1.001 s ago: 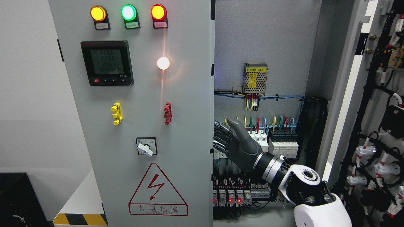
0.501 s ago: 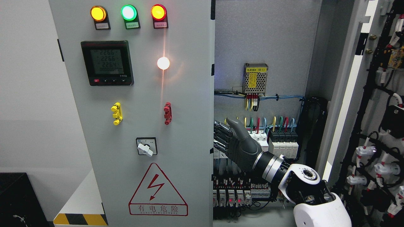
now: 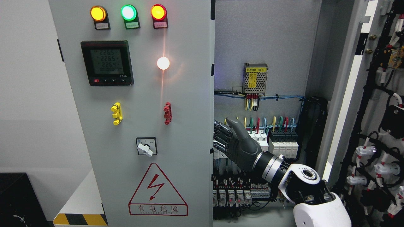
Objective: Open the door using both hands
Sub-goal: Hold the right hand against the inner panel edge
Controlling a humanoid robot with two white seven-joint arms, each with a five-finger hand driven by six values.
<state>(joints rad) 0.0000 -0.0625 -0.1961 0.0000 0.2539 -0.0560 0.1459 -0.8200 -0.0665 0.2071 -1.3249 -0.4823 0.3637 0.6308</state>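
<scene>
While right hand (image 3: 235, 142) holds open dark fingers (image 3: 221, 138) at flat grey metal door (image 3: 142, 110) edge

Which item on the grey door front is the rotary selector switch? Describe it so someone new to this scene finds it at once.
Start at the grey cabinet door filling the picture's left half and go down past the black digital meter and the yellow handle. The rotary selector switch sits just above the red triangular warning sign. It alone has a white knob on a square black-framed plate.
</scene>
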